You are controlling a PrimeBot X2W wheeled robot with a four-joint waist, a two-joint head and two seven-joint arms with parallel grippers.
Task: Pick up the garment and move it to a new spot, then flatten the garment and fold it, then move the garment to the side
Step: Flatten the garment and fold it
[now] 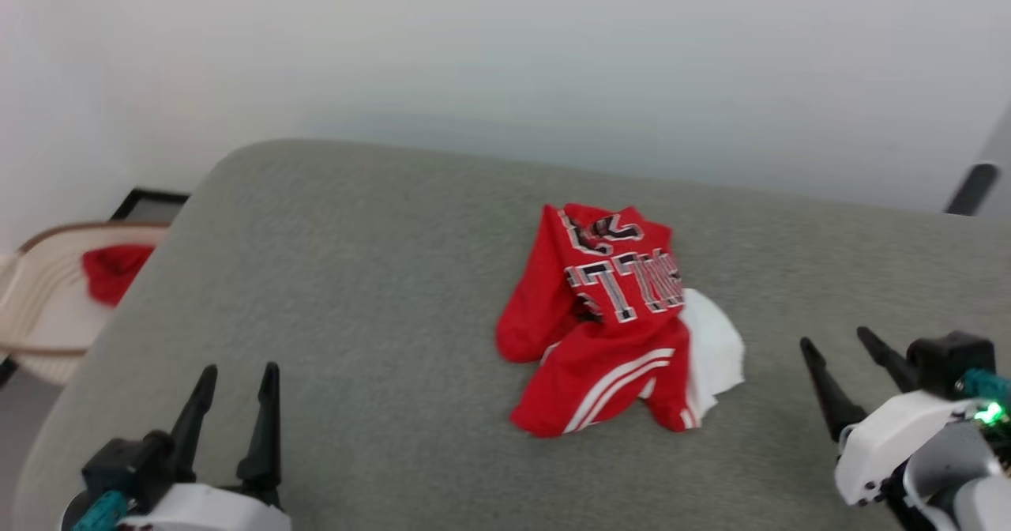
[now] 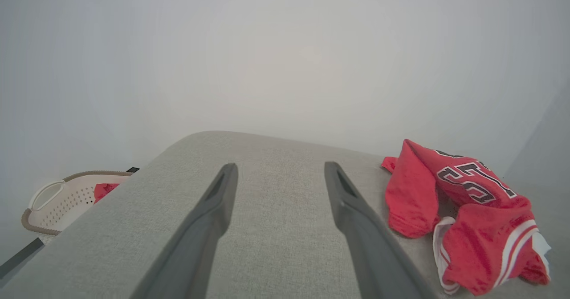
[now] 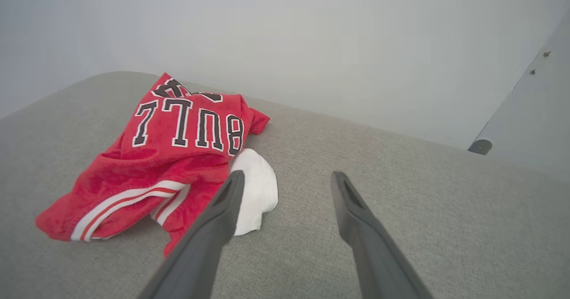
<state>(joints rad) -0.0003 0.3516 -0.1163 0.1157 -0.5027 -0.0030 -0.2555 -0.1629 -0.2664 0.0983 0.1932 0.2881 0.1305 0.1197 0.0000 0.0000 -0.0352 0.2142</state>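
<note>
The garment (image 1: 612, 318) is a red jersey shirt with a white sleeve and black white-edged lettering, lying crumpled in a heap right of centre on the grey cushioned surface (image 1: 379, 294). My left gripper (image 1: 235, 379) stands open at the lower left, well apart from it. My right gripper (image 1: 839, 341) is open at the lower right, a short way right of the white sleeve. The left wrist view has the garment (image 2: 467, 214) off to the right of my open fingers (image 2: 213, 210). Seen from the right wrist, the garment (image 3: 169, 156) lies to the left, one fingertip (image 3: 234, 187) overlapping its white sleeve.
A cream perforated laundry basket (image 1: 43, 302) with something red inside sits on the floor beyond the surface's left edge, also in the left wrist view as the basket (image 2: 58, 201). A pale wall runs behind. A grey post (image 1: 975, 187) stands at the far right.
</note>
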